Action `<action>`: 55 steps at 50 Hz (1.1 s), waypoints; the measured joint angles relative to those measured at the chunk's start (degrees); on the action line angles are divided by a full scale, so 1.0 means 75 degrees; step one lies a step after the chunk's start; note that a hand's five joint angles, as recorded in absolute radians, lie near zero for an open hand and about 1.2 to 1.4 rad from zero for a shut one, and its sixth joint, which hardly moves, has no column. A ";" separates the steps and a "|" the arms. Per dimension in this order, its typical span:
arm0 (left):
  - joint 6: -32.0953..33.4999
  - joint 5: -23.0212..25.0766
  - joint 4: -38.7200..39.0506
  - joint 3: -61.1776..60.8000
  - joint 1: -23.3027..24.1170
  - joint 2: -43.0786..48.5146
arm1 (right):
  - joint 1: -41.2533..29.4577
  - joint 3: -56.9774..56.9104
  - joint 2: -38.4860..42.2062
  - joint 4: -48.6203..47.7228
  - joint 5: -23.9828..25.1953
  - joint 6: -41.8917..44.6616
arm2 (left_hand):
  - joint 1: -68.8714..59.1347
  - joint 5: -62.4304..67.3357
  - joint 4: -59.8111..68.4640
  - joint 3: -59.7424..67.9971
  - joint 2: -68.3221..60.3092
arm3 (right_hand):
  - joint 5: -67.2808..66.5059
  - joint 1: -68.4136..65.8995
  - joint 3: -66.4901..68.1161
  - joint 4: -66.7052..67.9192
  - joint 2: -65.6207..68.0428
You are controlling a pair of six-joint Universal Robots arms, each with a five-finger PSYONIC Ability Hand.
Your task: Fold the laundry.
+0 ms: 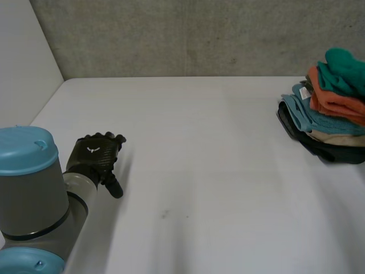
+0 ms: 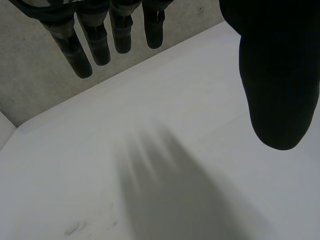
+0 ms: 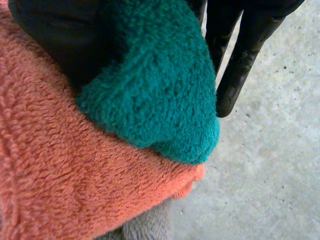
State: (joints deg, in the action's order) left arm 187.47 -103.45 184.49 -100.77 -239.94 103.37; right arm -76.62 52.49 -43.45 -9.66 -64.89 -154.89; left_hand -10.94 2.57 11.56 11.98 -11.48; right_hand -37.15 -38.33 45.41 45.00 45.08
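A: Where is the laundry sitting?
B: The stack (image 1: 328, 117) is sitting at 2 o'clock on the table (image 1: 199, 171). The right hand (image 3: 242, 45) is pinching the top green towel (image 3: 160, 85); it should be lifting that layer alone. The left hand (image 1: 94, 154) is hovering at 8 o'clock, fingers spread, empty.
A: Count?
B: Five towels: green, orange, blue, beige, black.

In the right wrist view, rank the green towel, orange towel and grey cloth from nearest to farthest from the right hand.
1. green towel: pinched in the right hand, between thumb and fingers.
2. orange towel: directly under the green towel, touching it.
3. grey cloth: peeking out beneath the orange towel, lowest.
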 measured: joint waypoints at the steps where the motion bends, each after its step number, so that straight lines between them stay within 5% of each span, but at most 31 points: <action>1: 0.0000 0.0000 0.0000 0.0001 0.0000 0.0000 | 0.0013 0.0007 0.0000 0.0004 0.0005 0.0001 | 0.0000 0.0000 0.0000 0.0002 0.0000 | 0.0000 0.0000 0.0000 0.0000 0.0000; 2: 0.0000 0.0000 0.0000 0.0003 0.0000 0.0001 | 0.0056 0.0023 -0.0012 0.0010 0.0027 0.0003 | 0.0000 0.0001 0.0000 0.0001 0.0000 | 0.1208 0.1378 -0.1703 -0.1752 -0.1728; 7: 0.0000 0.0000 0.0000 0.0001 0.0000 0.0002 | 0.0155 0.0035 -0.0122 0.0039 0.0066 0.0004 | 0.0000 0.0001 0.0000 0.0002 0.0000 | 0.3273 0.3038 -0.4262 -0.4144 -0.4184; 21: 0.0000 0.0000 0.0000 0.0002 -0.0007 0.0008 | 0.0323 0.0076 -0.1172 0.0714 0.0080 -0.0193 | 0.0000 0.0001 0.0000 0.0001 0.0000 | 0.4400 0.3415 -0.4424 -0.4209 -0.4276; 34: 0.0000 0.0001 0.0000 -0.0010 -0.0006 -0.0010 | 0.0352 -0.1242 -0.1949 0.1753 -0.0024 -0.1995 | 0.0000 0.0000 0.0000 0.0001 0.0000 | 0.4495 0.3416 -0.4425 -0.4209 -0.4276; 43: 0.0000 0.0008 0.0000 -0.0021 -0.0001 -0.0018 | 0.0195 -0.2984 -0.1422 0.3242 0.0238 -0.3505 | 0.0000 0.0001 0.0000 0.0001 -0.0001 | 0.4494 0.3416 -0.4424 -0.4209 -0.4276; 55: 0.0000 0.0012 -0.0001 -0.0073 -0.0010 -0.0013 | -0.0343 -0.3843 0.0102 0.3667 0.0495 -0.4057 | 0.0000 0.0000 0.0000 0.0001 0.0000 | 0.4494 0.3416 -0.4424 -0.4209 -0.4276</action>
State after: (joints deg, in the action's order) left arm 187.47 -103.36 184.48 -101.32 -240.01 103.27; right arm -79.19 23.67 -42.69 17.84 -61.17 -185.32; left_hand -10.94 2.57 11.56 11.99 -11.48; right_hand -3.45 -12.71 12.23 13.43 13.01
